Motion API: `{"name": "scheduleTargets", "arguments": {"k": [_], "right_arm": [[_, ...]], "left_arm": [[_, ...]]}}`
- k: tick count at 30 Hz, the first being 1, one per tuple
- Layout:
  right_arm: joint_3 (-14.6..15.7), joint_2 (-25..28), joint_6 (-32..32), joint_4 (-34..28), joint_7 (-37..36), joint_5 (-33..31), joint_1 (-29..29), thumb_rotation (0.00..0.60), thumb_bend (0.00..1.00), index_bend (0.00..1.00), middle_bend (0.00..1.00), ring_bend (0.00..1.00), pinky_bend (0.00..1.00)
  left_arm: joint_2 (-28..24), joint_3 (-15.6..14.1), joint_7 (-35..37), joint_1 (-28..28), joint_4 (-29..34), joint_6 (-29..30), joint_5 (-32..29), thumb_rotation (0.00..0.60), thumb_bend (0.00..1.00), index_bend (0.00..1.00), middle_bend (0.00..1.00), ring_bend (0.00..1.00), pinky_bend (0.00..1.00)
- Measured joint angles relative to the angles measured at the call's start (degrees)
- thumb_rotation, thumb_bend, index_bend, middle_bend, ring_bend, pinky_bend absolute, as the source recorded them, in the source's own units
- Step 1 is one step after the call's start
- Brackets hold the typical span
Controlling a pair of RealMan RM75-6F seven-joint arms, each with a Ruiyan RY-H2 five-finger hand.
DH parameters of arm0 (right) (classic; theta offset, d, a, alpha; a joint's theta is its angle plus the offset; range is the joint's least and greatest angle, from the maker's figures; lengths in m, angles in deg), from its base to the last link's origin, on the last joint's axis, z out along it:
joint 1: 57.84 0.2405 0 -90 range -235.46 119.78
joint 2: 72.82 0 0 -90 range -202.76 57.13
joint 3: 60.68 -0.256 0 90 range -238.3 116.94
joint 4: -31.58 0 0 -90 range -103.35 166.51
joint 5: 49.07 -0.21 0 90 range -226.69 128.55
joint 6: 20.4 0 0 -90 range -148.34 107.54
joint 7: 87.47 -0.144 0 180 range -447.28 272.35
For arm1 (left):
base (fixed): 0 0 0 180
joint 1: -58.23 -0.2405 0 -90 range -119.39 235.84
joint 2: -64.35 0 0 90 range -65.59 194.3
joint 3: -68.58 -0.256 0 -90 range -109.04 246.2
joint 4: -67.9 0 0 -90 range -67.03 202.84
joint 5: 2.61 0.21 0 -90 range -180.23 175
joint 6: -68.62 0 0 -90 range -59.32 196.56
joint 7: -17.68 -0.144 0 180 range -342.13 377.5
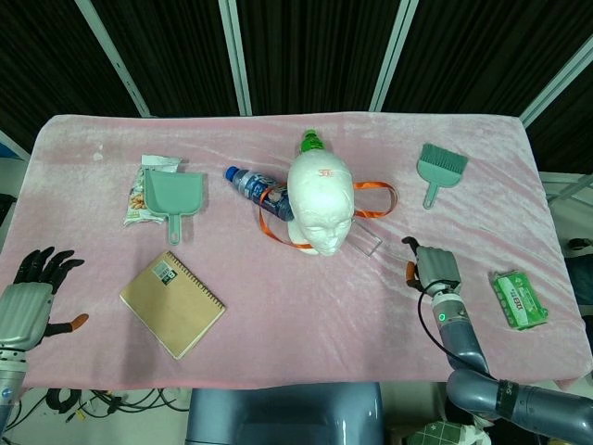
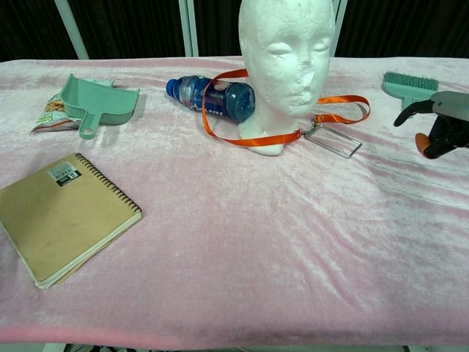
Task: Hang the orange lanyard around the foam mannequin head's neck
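Around foam head (image 2: pixel 286 51): flat orange lanyard (image 2: pixel 242 137); pink velvet cloth (image 2: pixel 242 242).

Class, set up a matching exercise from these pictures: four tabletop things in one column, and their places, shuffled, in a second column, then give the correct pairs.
Things
1. teal plastic dustpan
2. tan spiral-bound notebook
3. blue plastic water bottle
4. small green packet

Places
A. lying on its side beside the white foam mannequin head, with the orange lanyard passing over it
B. near the table's right edge
C. resting on a snack bag
D. flat near the table's front left

Pairs: 1-C, 2-D, 3-A, 4-B
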Motion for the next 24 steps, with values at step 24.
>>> {"name": "scheduleTargets", "arguments": {"k": [24], "right_arm": [[-1.45, -7.6, -1.52, 5.96, 3.78, -6.44, 5.3, 0.6, 0.69, 0.28, 1.0, 1.0, 0.97]], "left_arm": [[2.32, 2.23, -1.39, -1.23, -2.11, -0.14, -0.41, 0.6, 0.07, 0.21, 0.12, 0.0, 0.0]]}}
